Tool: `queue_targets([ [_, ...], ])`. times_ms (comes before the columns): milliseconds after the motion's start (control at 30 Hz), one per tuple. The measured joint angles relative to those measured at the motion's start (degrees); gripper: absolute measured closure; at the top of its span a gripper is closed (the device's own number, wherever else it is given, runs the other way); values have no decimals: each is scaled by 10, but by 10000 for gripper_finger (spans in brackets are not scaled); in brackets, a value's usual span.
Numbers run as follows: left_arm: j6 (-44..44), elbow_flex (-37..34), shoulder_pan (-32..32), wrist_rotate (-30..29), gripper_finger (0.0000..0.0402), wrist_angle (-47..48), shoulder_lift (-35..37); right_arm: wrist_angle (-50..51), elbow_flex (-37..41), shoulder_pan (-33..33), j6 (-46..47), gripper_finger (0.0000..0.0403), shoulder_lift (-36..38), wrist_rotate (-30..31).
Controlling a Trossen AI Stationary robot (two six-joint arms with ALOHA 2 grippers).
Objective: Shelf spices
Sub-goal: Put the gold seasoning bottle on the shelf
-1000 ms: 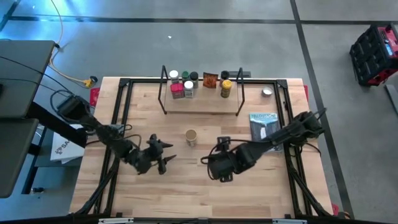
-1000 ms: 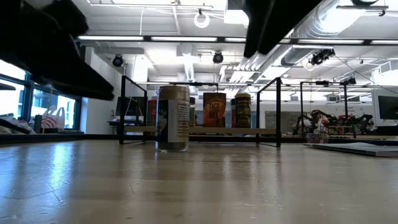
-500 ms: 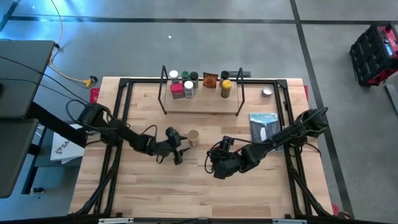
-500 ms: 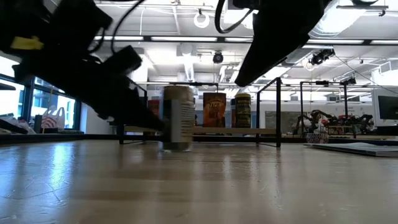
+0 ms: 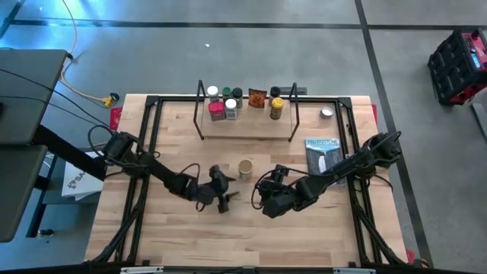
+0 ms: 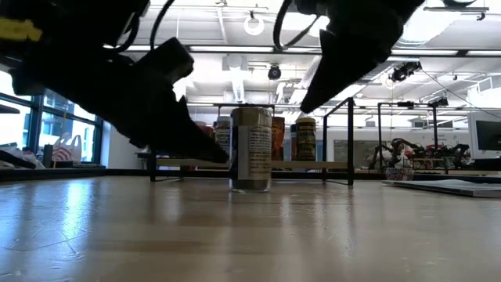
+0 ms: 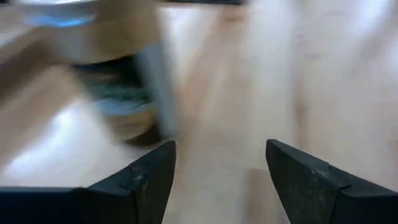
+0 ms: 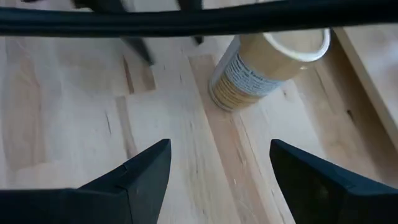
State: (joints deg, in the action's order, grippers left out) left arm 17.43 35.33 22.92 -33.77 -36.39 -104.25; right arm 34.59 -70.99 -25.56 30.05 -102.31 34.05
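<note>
Hovering low over the table (image 5: 175, 243), the left gripper (image 5: 223, 199) has its fingers spread and empty; the tan jar (image 5: 246, 168) stands upright just beyond and to the right-hand side of its fingertips — near, apparently not touching, though the left wrist view is smeared. The right gripper (image 5: 268, 199), also open and holding nothing, sits about as near on the jar's other side. Farther back — well apart — waits the shelf (image 5: 245, 125) with the other spices (image 5: 228, 103) on it.

A tan jar (image 5: 246, 167) stands upright mid-tabletop, off the shelf (image 5: 245, 128). The shelf, at the far edge, holds white, green, dark and yellow jars, a red box and a brown packet (image 5: 256, 97).
</note>
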Motion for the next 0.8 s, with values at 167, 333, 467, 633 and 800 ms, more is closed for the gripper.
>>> queue_targets([
  [167, 33, 0, -14, -41, 156, 51, 1, -163, 89, 0, -24, 135, 1, -37],
  [333, -31, 0, -56, 10, 156, 25, -1, -395, 188, 28, -51, 135, 1, -20],
  [467, -64, 0, -83, 20, 156, 25, -2, -438, 217, 70, -18, 135, 1, 2],
  [633, -114, 0, -101, 98, 156, -16, -2, -472, 230, 105, -58, 135, 0, -60],
  [800, -121, 0, -101, 137, 156, -35, -2, -469, 232, 110, -86, 135, 0, -54],
])
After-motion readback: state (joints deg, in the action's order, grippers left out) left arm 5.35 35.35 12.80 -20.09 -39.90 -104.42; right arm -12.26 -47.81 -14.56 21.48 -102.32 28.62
